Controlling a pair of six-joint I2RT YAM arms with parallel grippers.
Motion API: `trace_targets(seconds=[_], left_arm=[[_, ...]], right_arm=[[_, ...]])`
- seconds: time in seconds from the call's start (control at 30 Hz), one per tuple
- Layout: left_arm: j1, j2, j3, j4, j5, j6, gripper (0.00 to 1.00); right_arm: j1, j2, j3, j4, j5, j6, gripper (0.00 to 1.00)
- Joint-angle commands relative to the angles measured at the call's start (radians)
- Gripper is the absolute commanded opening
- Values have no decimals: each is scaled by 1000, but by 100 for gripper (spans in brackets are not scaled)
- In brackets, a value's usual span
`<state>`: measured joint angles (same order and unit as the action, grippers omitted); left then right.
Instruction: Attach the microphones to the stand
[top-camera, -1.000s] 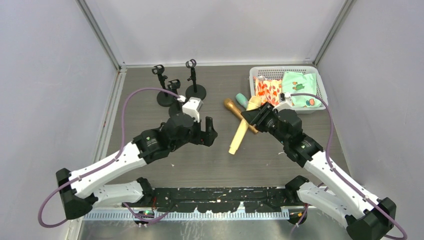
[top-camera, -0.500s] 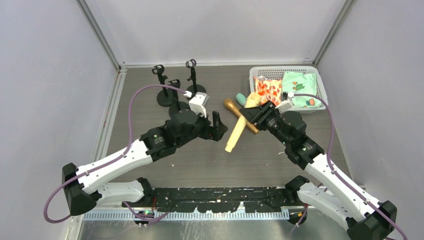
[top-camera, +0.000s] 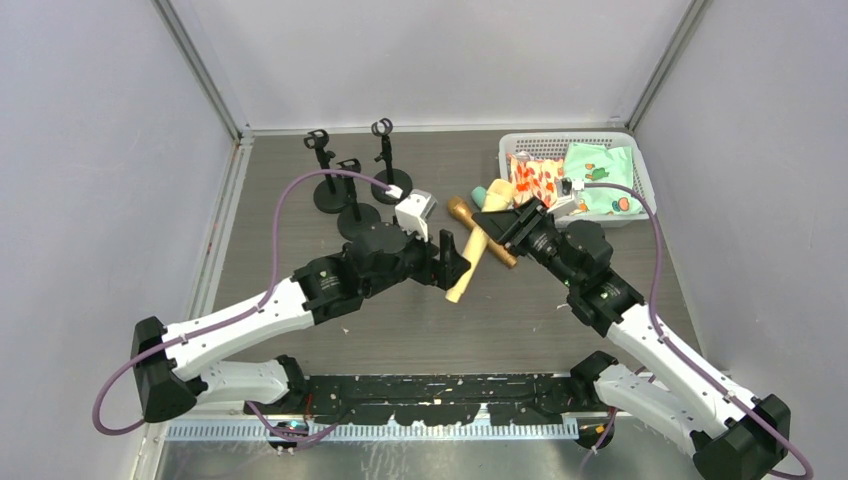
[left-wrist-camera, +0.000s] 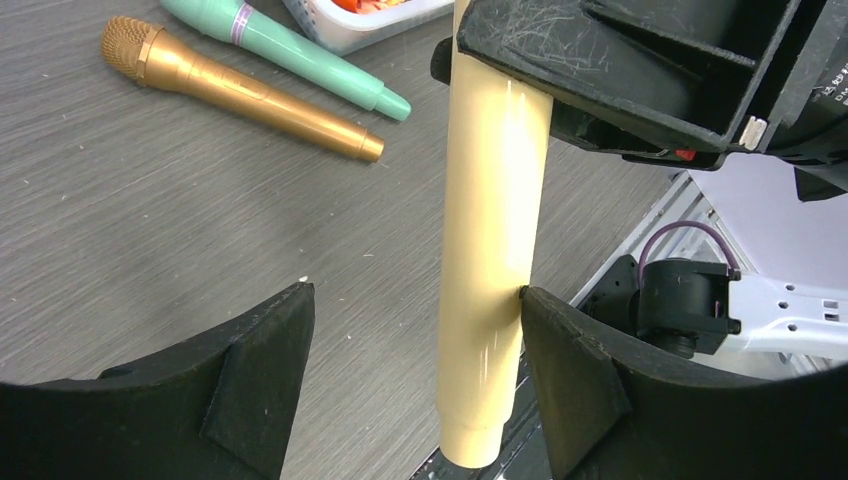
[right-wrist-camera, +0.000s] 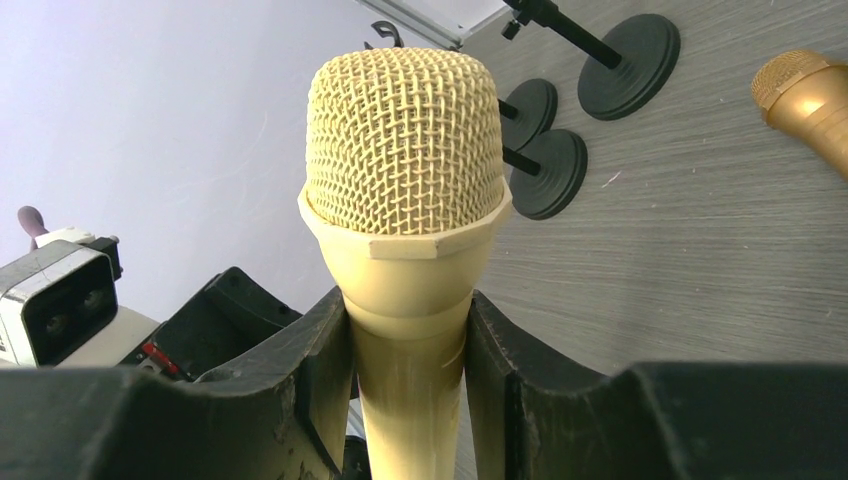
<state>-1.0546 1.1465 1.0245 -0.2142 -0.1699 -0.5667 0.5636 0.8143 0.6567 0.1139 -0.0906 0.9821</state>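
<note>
Jaws of left gripper (left-wrist-camera: 410, 300), newly arrived, apart around cream-yellow microphone (left-wrist-camera: 495, 200); right gripper (right-wrist-camera: 408, 320) jaws clamped on it

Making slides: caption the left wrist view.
Cream microphone, held by the right gripper, within the open left gripper; gold microphone and mint microphone beyond.

Looking like a robotics lab test cell: plain pale-grey panel walls (top-camera: 430, 60) and aluminium corner posts (top-camera: 198, 65) boxing in the dark wood-grain tabletop (top-camera: 400, 325) lying beneath the left gripper (top-camera: 455, 262) and right gripper (top-camera: 496, 222).
</note>
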Motion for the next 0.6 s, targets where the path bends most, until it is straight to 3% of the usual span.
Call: trace_targets(seconds=[0.0, 0.2, 0.57], left_arm=[[-4, 9, 32, 71, -1, 25, 76], [-4, 47, 54, 105, 9, 30, 76], [-4, 98, 67, 129, 23, 16, 64]], right_arm=[[7, 16, 25, 96, -40, 31, 1], [7, 37, 27, 128, -79, 59, 1], [7, 40, -39, 293, -89, 173, 1]])
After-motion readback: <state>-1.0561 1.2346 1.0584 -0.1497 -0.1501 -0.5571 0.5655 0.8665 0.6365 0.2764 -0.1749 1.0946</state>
